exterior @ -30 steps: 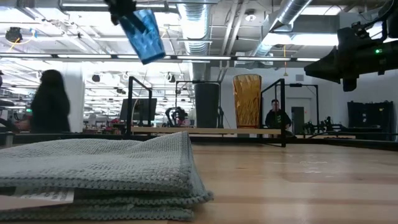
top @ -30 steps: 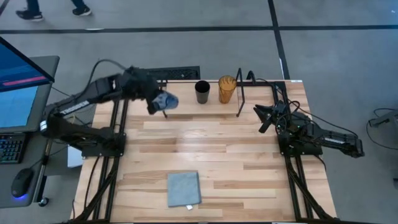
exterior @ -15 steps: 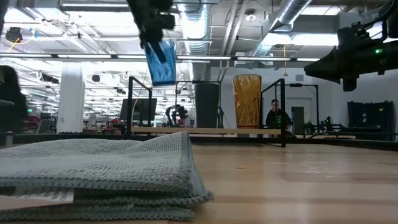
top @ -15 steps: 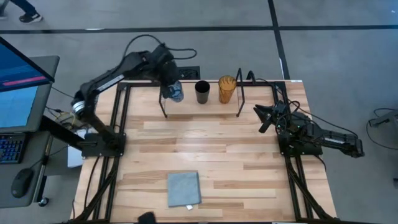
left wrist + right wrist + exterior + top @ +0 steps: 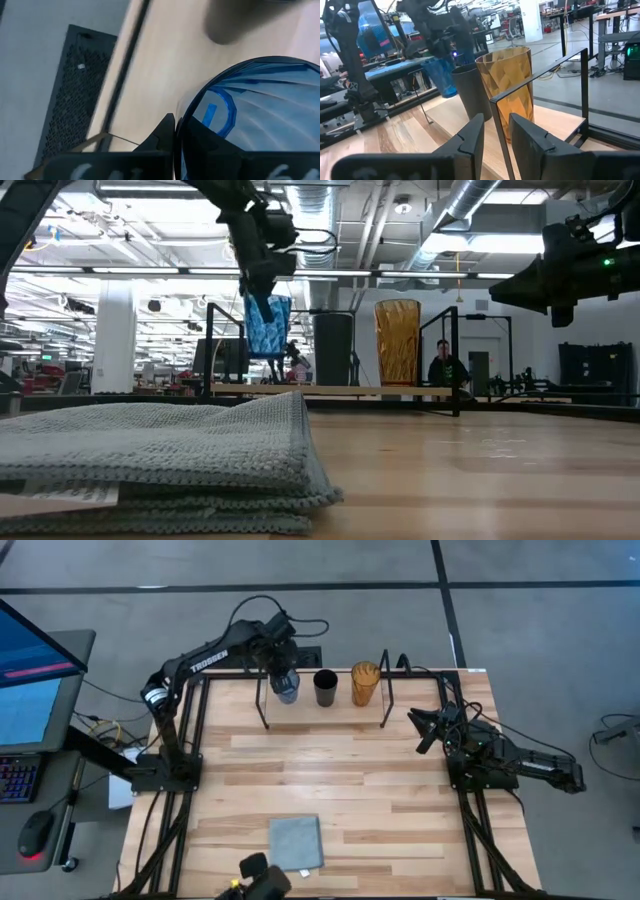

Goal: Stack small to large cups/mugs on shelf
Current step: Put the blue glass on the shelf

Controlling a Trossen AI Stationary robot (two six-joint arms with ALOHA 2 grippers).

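1. Large light-wood slatted bench (image 5: 330, 790): carries a narrow light-wood shelf on thin black metal legs (image 5: 325, 705) along its far edge and a flat grey-blue folded cloth (image 5: 296, 843) near its front edge, well apart from the shelf.
2. Left arm: reaches over the shelf's left end, left gripper (image 5: 281, 668) clenched on a translucent blue ribbed tumbler (image 5: 287, 688). Seen in the low view hanging upright just above the board (image 5: 266, 326), apparently not yet set down.
3. Right arm: waits at the bench's right side, right gripper (image 5: 424, 730) with fingers parted, grasping nothing.
4. Translucent amber-orange faceted tumbler (image 5: 365, 683), the tallest: stands upright on the shelf toward its right end.
5. Opaque black tumbler (image 5: 325, 687): stands upright on the shelf just left of the amber one, close beside it.
6. Progress, as a judgement: two cups placed in a row, the smallest blue one nearly in position at the left; lowering and release left to do.
7. Beyond the bench: grey floor, a monitor (image 5: 30, 670) at the left, a bright workshop with ceiling ducts and a person (image 5: 446, 370) far behind.
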